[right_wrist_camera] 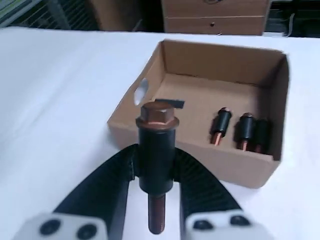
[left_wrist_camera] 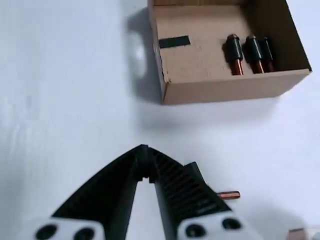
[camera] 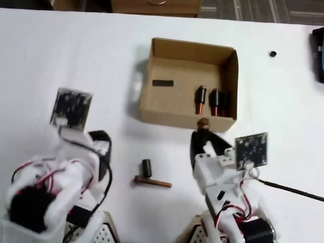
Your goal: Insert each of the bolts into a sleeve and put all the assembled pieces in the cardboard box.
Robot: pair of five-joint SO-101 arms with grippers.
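No readable text, number or sign anywhere I look. Black strip (camera: 162,83) on floor of cardboard box (camera: 167,115), near wall with handle hole: label-like, but I make out no lettering. Right-wrist circuit board (camera: 251,150) and left-wrist circuit board (camera: 71,108) above counter: markings too small for me to read.

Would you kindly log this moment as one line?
right gripper: shut on sleeved bolt; left gripper: shut, empty; box: three assemblies; table: loose bolt, loose sleeve
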